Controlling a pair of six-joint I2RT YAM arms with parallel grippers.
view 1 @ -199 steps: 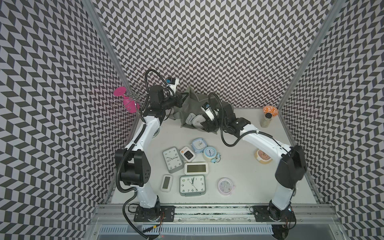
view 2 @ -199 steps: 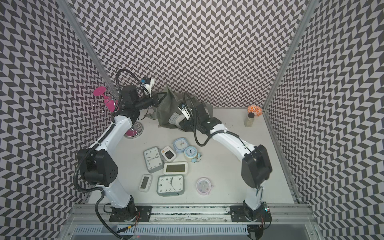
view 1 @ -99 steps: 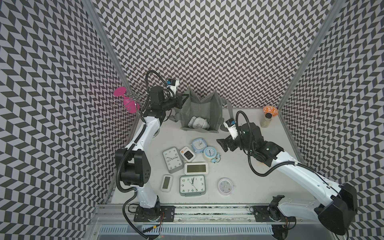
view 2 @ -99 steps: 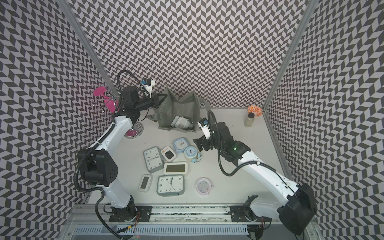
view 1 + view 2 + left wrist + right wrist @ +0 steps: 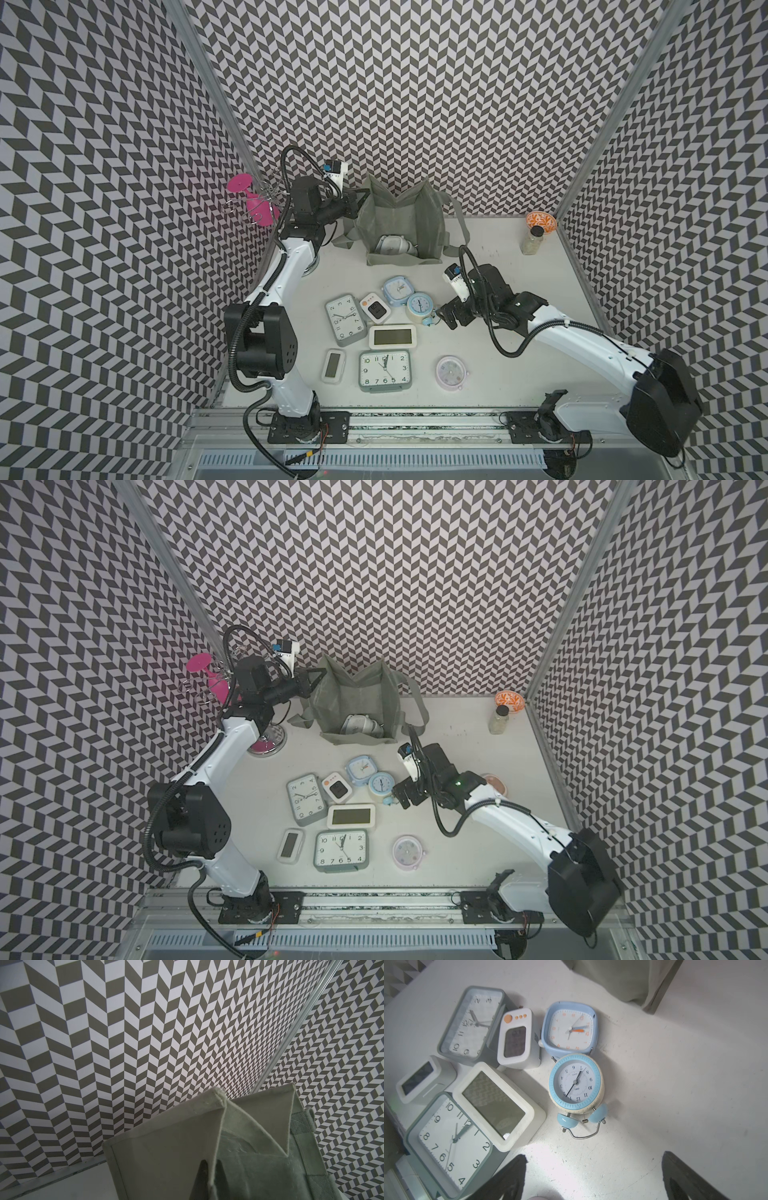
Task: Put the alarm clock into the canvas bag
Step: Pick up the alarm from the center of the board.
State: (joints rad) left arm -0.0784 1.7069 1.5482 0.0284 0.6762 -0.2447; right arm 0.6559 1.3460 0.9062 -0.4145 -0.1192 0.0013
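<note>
Bag: the tall grey-green canvas bag [image 5: 386, 216] stood open at upper centre in both top views; the left wrist view showed only its upper part.
Left gripper: the left gripper [image 5: 356, 204] was clenched on the bag's left rim, its fingertips running out of its wrist view.
Bag contents: a grey-white clock [image 5: 390, 246] lay inside, half hidden by the near wall, face unreadable.
Right gripper: the right gripper [image 5: 591, 1176] hung released and empty, just right of the round pale-blue twin-bell alarm clock [image 5: 420, 306] on the white table [image 5: 519, 353].
</note>
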